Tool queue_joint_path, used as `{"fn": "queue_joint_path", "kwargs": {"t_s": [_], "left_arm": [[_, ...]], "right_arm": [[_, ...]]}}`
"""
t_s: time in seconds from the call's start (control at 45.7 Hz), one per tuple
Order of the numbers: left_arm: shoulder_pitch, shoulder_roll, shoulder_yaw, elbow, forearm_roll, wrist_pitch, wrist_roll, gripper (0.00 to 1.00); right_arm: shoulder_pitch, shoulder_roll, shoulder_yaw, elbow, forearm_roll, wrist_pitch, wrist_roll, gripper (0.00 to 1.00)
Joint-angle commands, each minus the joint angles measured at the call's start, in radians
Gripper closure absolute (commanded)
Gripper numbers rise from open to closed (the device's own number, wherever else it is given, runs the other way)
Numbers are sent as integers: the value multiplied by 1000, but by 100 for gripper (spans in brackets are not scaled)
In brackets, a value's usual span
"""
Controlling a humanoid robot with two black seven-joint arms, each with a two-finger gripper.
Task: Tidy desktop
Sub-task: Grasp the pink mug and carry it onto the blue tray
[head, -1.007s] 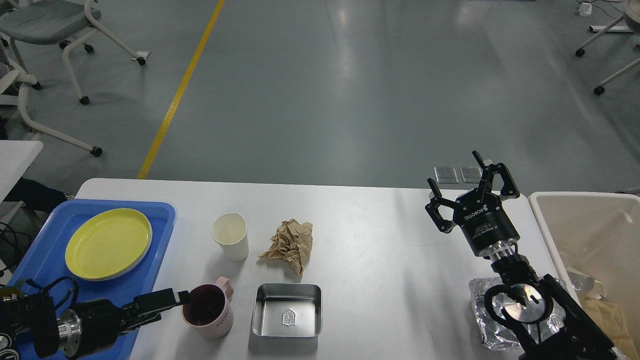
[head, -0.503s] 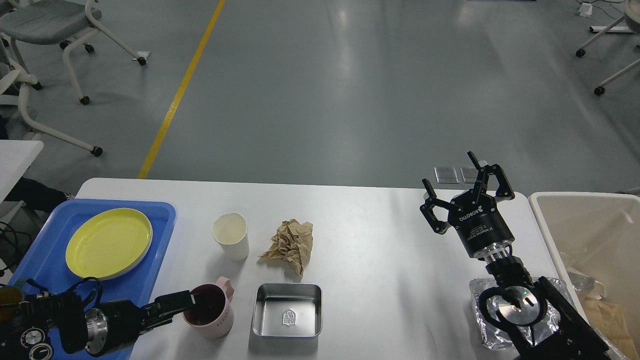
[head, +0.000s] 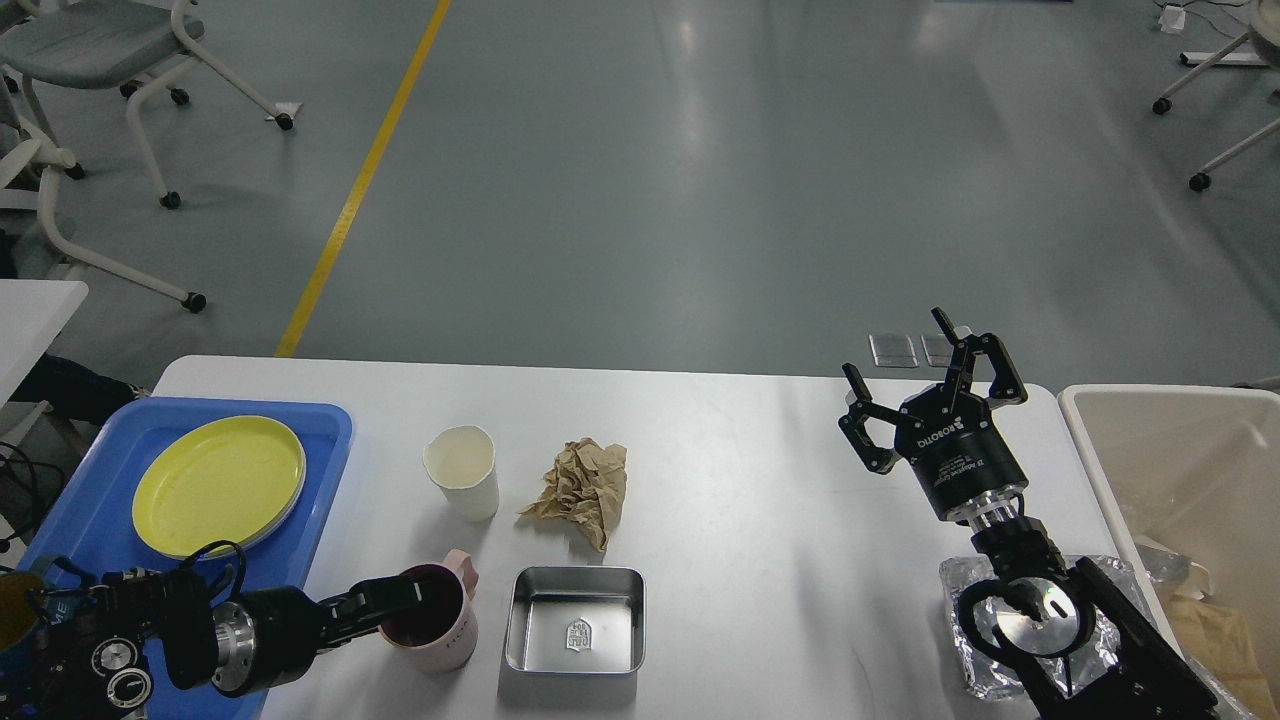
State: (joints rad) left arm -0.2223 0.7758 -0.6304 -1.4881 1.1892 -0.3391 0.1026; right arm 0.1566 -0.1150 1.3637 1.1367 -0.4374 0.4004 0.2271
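Left gripper (head: 418,592), jaws apparently pinching the rim of the pink ceramic mug (head: 435,618) for transfer off the white rounded counter (head: 740,480), which lies beneath both grippers; right gripper (head: 920,375), jaws wide, hangs empty.

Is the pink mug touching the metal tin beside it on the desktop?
Apart. The head view shows a narrow strip of white desktop between the pink mug and the metal tin.
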Motion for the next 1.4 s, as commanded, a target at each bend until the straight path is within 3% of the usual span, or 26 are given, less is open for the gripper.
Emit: {"fn": "queue_joint_path", "kwargs": {"t_s": [0.0, 0.109, 0.175, 0.328, 0.635, 1.116, 1.226, 1.379], "left_arm": [[1, 11, 0, -3, 0, -1, 0, 28], [1, 14, 0, -3, 0, -3, 0, 30], [3, 16, 2, -3, 0, -9, -1, 39], [3, 31, 11, -3, 0, -9, -1, 71], [3, 59, 25, -3, 0, -9, -9, 97], [-40, 167, 20, -64, -3, -35, -61, 100], [-52, 247, 17, -110, -11, -46, -61, 100], [-103, 367, 0, -135, -20, -121, -70, 100]], "right_arm": [[-2, 0, 0, 0, 0, 0, 0, 0], [0, 0, 2, 0, 0, -2, 1, 0], [0, -2, 2, 0, 0, -2, 1, 0], [-2, -2, 2, 0, 0, -2, 1, 0], [-2, 0, 2, 0, 0, -2, 1, 0], [0, 1, 2, 0, 0, -2, 1, 0], [0, 1, 2, -2, 0, -2, 1, 0], [0, 8, 2, -2, -1, -2, 0, 0]]}}
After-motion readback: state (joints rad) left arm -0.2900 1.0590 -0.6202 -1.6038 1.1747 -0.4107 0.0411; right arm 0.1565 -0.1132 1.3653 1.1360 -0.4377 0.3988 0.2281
